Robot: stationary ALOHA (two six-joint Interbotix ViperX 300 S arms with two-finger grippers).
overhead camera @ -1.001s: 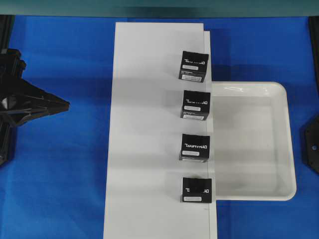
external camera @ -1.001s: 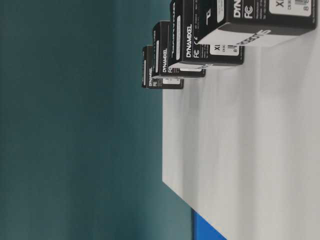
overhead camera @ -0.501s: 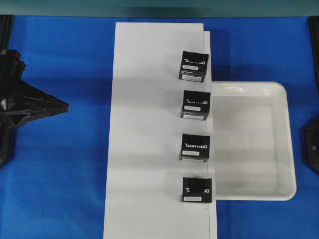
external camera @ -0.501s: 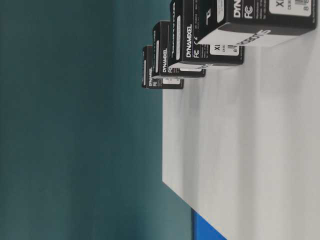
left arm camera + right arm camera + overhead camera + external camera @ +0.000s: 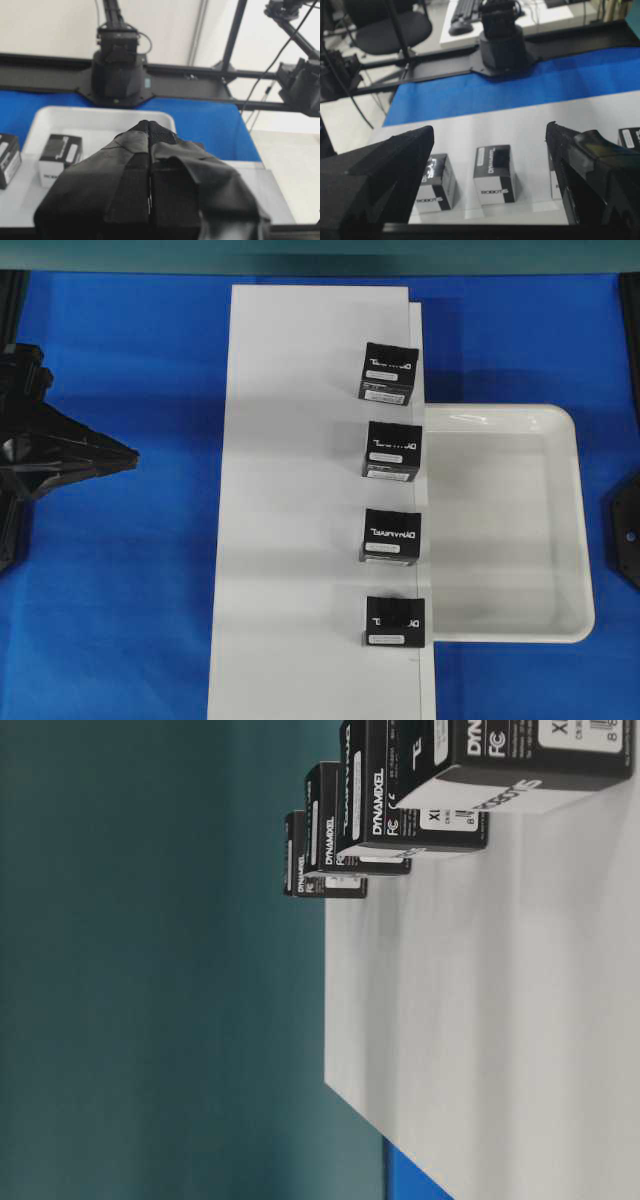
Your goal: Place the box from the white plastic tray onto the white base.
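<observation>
Sitting low on the right edge of the white base (image 5: 300, 490), the box (image 5: 395, 621) is needing nothing more: left pincer (image 5: 150, 132) clenched, right pincer (image 5: 490, 145) released.

Black boxes I see: four (image 5: 389, 372) (image 5: 392, 449) (image 5: 391, 535) (image 5: 395, 621)
White trays: one (image 5: 572, 530)
White boards: one (image 5: 290, 540)
My claws: two (image 5: 125, 453) (image 5: 490, 145)

The overhead view is evenly and brightly lit; soft shadows are cast leftward across the white base (image 5: 300, 490), and a small glare streak is seen on the white plastic tray (image 5: 470, 420). The table-level view is shown rotated, its nearest box (image 5: 520, 760) cut off by the frame. Both wrist views are softly focused, with foreground parts dark.
</observation>
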